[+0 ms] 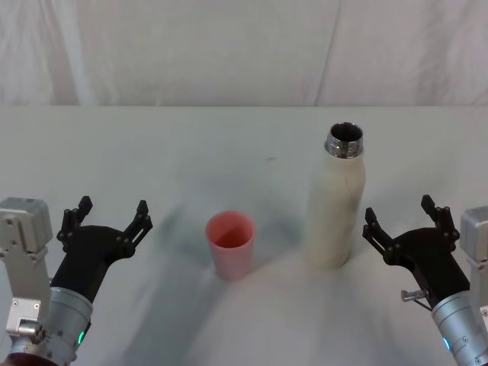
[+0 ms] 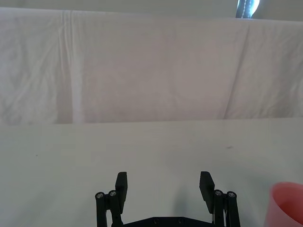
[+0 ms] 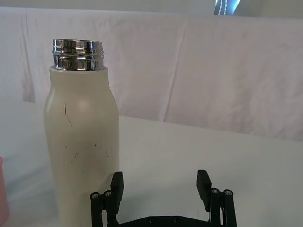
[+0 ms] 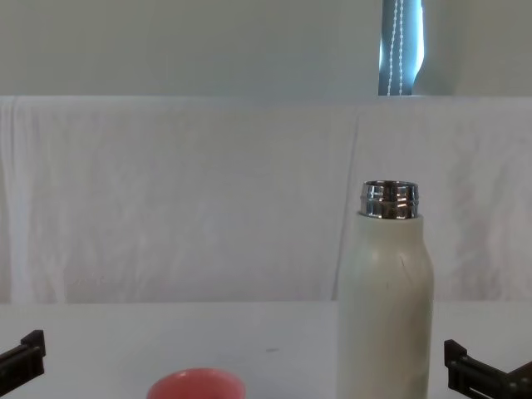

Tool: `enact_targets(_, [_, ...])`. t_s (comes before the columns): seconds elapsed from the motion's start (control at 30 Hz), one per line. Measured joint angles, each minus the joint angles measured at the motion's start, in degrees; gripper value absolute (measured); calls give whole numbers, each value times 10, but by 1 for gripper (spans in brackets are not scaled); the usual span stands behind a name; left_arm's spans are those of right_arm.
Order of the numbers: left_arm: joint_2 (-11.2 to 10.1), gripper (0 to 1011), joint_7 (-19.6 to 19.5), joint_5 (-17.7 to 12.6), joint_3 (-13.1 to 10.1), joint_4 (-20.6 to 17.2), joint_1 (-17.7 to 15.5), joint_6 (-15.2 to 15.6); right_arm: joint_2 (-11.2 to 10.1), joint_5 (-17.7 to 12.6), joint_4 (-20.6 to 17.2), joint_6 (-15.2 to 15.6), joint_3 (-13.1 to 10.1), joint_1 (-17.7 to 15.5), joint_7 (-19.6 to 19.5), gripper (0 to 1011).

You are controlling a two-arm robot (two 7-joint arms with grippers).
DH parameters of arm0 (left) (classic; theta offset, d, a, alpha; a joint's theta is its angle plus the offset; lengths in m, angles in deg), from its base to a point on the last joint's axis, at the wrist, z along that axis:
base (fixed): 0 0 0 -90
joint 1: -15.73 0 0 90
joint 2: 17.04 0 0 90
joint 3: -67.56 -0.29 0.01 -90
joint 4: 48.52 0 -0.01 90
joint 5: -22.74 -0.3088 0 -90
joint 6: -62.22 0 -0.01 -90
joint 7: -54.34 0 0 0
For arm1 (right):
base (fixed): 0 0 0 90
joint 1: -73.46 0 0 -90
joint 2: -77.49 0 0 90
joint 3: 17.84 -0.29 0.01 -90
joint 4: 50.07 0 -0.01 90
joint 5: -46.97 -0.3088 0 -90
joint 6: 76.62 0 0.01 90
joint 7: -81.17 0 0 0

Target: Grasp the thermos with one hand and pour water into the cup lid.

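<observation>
The unlabelled thermos (image 1: 337,200) stands upright right of the cup lid (image 1: 230,244), flanked by the spread, empty left gripper (image 1: 107,216) and right gripper (image 1: 402,217).

The tall cream-white matte thermos (image 1: 336,204) has a shiny steel threaded neck and faint dark scratches. The small round cup lid (image 1: 230,244) is salmon pink. Both black plastic claws, left (image 1: 107,216) and right (image 1: 403,214), sit over a plain white surface (image 1: 191,152).

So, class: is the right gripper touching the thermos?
Apart. The head view shows bare table between the open right gripper and the upright thermos.
</observation>
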Motion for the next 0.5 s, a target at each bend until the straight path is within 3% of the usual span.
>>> enact_targets(0.5, [0, 1001, 0, 0, 0, 0, 0, 0, 0, 0, 0, 0, 0, 0, 0, 999])
